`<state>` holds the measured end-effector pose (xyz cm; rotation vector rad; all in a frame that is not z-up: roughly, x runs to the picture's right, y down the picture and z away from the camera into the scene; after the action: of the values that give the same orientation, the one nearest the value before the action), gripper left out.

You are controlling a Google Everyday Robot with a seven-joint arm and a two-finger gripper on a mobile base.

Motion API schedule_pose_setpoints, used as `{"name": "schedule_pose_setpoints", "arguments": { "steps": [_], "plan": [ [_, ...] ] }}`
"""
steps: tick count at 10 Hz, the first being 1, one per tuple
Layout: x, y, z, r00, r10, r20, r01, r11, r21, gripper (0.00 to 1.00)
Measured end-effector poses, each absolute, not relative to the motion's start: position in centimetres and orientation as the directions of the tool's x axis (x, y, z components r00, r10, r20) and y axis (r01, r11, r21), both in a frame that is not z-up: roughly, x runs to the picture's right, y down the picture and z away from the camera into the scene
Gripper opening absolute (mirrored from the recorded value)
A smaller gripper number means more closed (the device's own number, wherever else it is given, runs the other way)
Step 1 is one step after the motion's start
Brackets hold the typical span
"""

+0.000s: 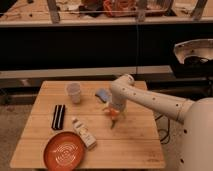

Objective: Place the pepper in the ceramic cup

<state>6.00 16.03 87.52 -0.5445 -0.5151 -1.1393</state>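
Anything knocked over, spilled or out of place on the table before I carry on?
Nothing stands out. The ceramic cup stands upright, nothing is spilled, and the claw hangs low at the pepper, right of it.

seeing wooden table (135, 145) | noting ceramic cup (73, 92) upright back-left | blue-grey pad (102, 94) near cup, toward centre | black bar (58, 116) left-middle | orange plate (64, 149) front-left | pale carton (84, 133) just beside plate | pepper (114, 118) mid-table | finding gripper (114, 114) pointing down right at pepper

Pale wooden table (137, 145), dark counter (75, 50) behind
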Motion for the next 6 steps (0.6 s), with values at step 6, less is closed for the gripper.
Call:
{"name": "schedule_pose_setpoints", "arguments": {
  "steps": [6],
  "plan": [
    [5.81,16.4,87.54,0.3,-0.705,0.643,0.95,0.285,-0.131,0.8]
  ]
}}
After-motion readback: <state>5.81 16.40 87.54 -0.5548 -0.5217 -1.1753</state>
